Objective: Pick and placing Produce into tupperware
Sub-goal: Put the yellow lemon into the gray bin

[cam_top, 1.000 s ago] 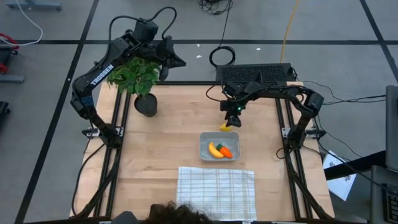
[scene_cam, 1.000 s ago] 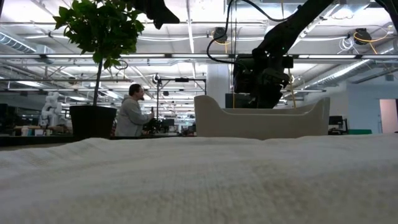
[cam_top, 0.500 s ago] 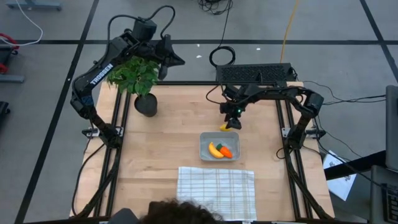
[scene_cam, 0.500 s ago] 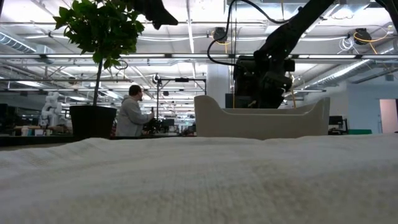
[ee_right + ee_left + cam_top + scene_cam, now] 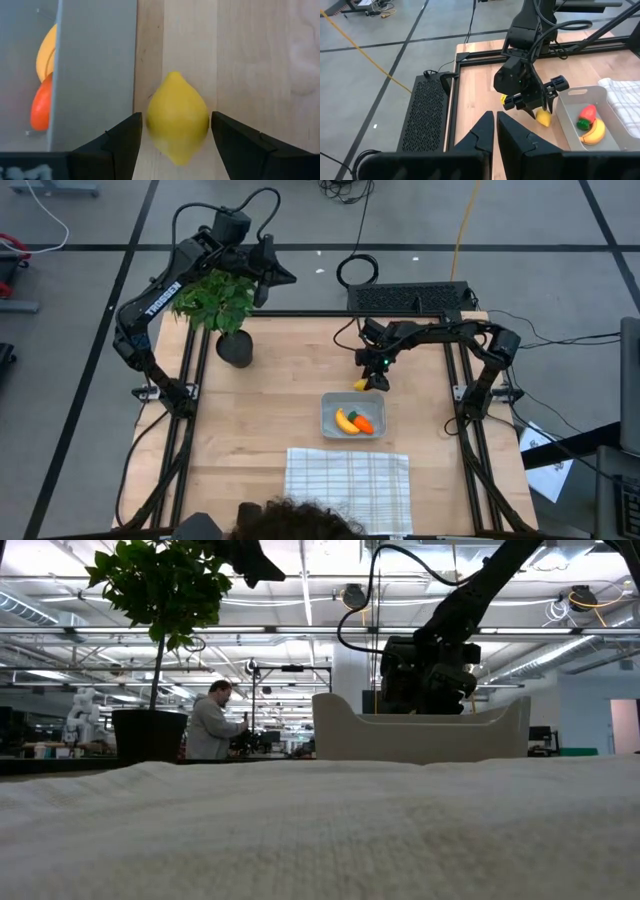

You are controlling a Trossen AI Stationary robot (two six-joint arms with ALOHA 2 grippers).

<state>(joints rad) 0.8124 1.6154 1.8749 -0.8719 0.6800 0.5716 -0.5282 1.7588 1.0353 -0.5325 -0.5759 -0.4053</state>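
Right tool [image 5: 175, 132] over the lemon [image 5: 177, 117]
Its fingers stand spread, one on each side of the lemon, just beside the tupperware [image 5: 352, 415]; left tool [image 5: 495, 131] is pressed together.

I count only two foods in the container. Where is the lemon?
In the high view the lemon lies on the table just outside the tupperware's far edge, between the open fingers of the right gripper.

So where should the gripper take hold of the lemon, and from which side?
Probably across the lemon's wide middle, coming from above. It lies on the bare table just outside the tupperware, pointed ends free. The right gripper is open with a finger on each side of that middle, so closing there should hold it.
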